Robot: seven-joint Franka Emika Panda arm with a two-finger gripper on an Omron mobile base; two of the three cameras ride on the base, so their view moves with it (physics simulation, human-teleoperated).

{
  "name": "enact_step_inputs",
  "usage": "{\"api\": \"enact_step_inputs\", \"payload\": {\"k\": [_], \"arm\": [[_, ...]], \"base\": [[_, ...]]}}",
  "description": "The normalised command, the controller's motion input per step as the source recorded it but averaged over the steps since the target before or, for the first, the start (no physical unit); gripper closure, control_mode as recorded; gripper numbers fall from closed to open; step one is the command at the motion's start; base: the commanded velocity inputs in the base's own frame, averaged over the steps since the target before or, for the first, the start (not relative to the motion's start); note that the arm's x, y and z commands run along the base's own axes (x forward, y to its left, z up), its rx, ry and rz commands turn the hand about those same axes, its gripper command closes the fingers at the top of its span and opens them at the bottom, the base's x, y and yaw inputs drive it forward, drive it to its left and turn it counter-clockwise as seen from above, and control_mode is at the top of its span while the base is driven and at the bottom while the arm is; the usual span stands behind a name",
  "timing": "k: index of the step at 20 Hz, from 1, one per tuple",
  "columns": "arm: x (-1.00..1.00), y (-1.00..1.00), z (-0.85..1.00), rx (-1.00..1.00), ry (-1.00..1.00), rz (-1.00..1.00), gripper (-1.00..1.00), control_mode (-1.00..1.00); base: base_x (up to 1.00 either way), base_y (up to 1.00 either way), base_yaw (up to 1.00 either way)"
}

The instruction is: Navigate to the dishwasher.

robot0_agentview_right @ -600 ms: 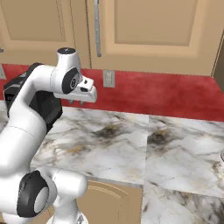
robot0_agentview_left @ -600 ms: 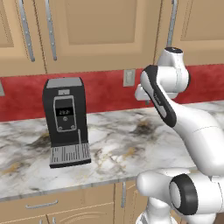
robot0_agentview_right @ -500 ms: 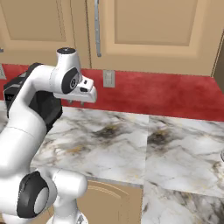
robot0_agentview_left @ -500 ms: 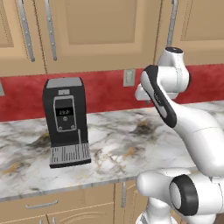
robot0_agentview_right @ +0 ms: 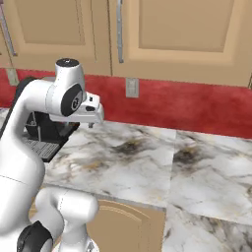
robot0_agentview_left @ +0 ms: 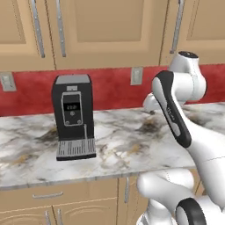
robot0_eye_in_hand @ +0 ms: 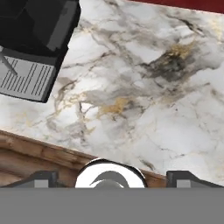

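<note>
In the left base view, a black coffee machine (robot0_agentview_left: 73, 116) is being faced on the marble counter (robot0_agentview_left: 123, 145). In the right base view, tan cabinets (robot0_agentview_right: 162, 34) are being shown above. In the hand view, the gripper (robot0_eye_in_hand: 111, 177) is being held above the counter with its fingertips spread wide, empty. The dishwasher is nowhere visible, so its position cannot be told; judged a heavy, fixed appliance, it needs no grasping.

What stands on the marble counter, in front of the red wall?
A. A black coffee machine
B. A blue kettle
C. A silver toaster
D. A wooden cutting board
A. A black coffee machine with a small display and a grey drip tray stands on the marble counter, against the red backsplash and below the tan wooden cabinets.
</note>
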Motion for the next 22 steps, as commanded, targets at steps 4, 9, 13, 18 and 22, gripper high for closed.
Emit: {"api": "enact_step_inputs", "payload": {"k": [4, 9, 13, 18, 22], "arm": [[0.0, 0.0, 0.0, 0.0, 0.0, 0.0, -1.0, 1.0], [0.0, 0.0, 0.0, 0.0, 0.0, 0.0, -1.0, 1.0], [0.0, 0.0, 0.0, 0.0, 0.0, 0.0, -1.0, 1.0], [0.0, 0.0, 0.0, 0.0, 0.0, 0.0, -1.0, 1.0], [0.0, 0.0, 0.0, 0.0, 0.0, 0.0, -1.0, 1.0]], "base": [[-0.55, 0.27, 0.62], [-0.17, 0.25, 0.84], [-0.01, 0.2, 0.91], [0.0, 0.05, 0.96], [0.04, 0.0, 0.93]]}}
